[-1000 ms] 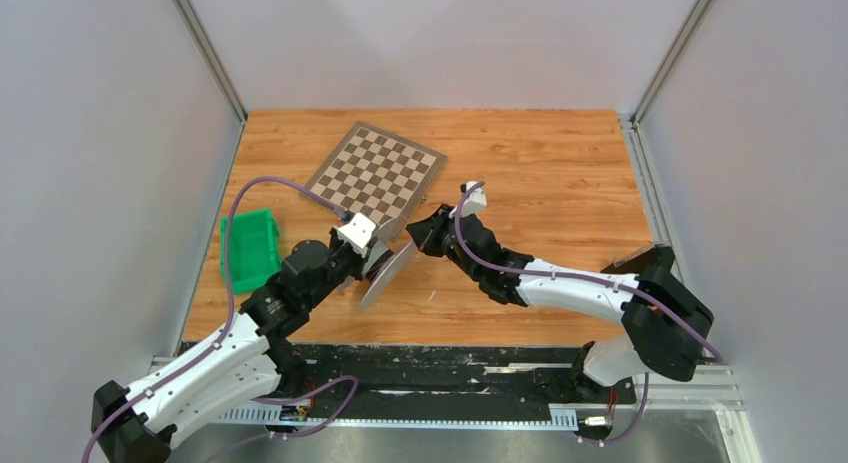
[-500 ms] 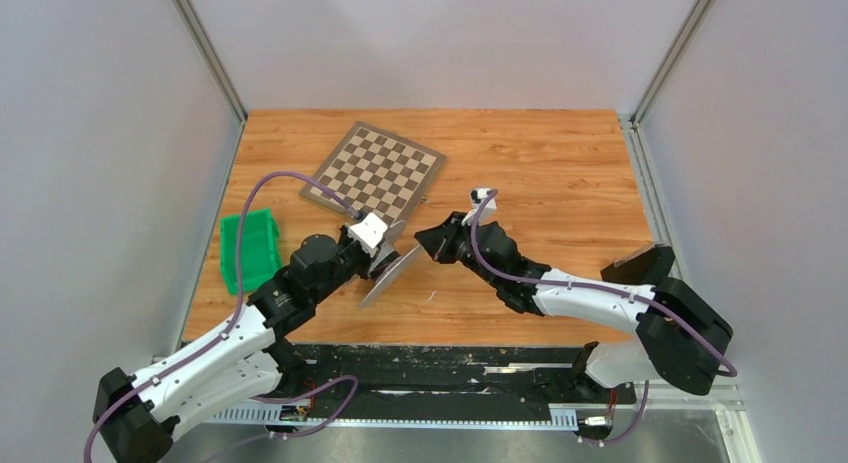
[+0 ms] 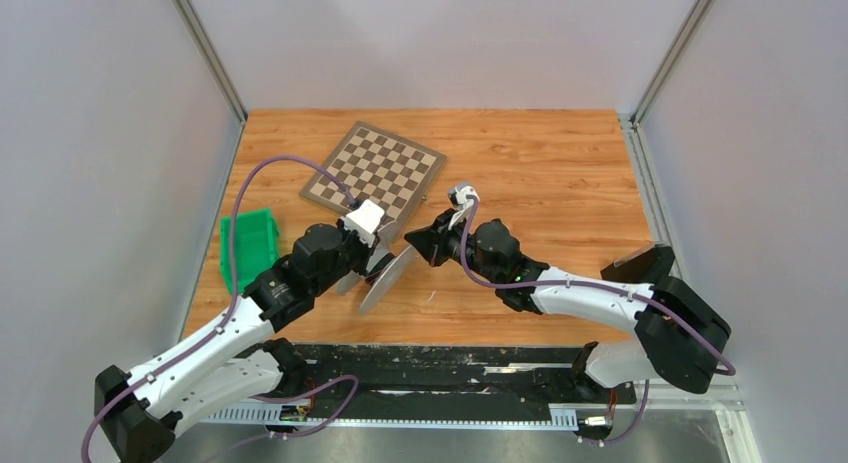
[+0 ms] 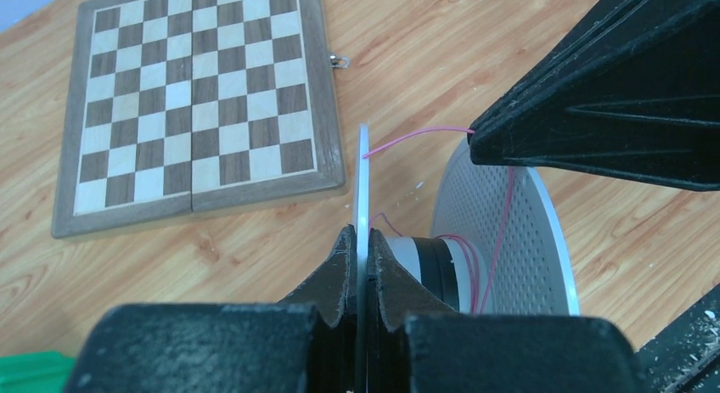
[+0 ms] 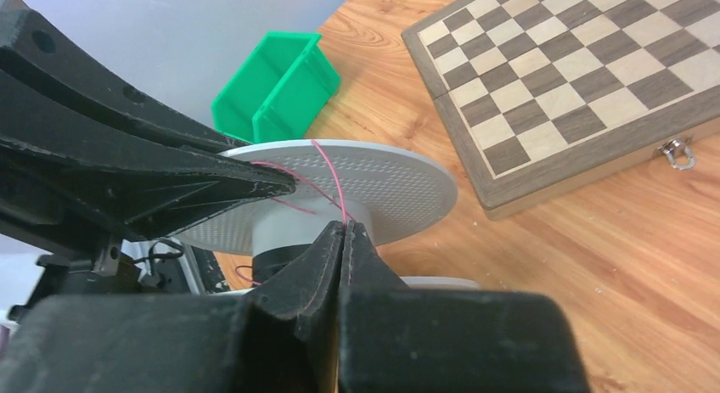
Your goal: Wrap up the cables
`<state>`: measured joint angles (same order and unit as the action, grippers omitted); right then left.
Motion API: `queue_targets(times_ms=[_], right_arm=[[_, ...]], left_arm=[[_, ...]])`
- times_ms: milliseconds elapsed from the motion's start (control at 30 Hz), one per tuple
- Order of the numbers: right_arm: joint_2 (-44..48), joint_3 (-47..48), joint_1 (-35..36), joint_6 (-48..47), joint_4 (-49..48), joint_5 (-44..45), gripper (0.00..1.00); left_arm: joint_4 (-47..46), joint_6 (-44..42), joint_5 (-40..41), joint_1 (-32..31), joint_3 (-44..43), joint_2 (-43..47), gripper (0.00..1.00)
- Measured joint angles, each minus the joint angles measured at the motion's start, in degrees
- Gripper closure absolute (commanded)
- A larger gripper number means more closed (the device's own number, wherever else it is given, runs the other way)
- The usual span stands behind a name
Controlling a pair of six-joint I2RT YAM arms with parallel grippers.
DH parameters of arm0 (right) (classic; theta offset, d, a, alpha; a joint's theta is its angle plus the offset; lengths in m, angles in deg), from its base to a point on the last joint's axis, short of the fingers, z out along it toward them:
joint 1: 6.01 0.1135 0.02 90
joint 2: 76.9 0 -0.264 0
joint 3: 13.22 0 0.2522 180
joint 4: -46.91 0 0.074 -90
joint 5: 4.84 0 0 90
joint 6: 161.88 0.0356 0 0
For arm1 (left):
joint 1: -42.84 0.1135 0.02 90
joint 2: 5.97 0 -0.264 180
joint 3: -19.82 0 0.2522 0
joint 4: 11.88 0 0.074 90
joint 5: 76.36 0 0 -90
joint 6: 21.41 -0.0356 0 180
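The left tool [image 4: 358, 249] pinches a flange of the grey perforated plastic spool [image 4: 535, 240]; the right tool [image 5: 344, 232] pinches the thin pink wire [image 5: 332, 174].

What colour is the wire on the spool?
Pink. The wire shows best in the left wrist view, against the grey spool.

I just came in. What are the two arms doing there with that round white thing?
The two arms are winding a thin pink wire onto a spool. The left hand is shut on the edge of one disc of the spool. The right hand pinches the pink wire right beside the spool, and a few turns already lie on the core. A chessboard and a green bin sit on the table, and neither hand touches them.
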<state>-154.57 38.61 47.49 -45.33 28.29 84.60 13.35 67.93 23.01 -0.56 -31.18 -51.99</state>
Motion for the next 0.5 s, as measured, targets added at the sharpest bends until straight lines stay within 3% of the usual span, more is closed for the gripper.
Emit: queue_targets(times_ms=[500], right_arm=[[-1.6,0.37,-0.09,-14.32,-0.5,-2.49,1.0]], left_arm=[[3.02,3.32,-1.66,0.02,0.0,2.25,1.0]])
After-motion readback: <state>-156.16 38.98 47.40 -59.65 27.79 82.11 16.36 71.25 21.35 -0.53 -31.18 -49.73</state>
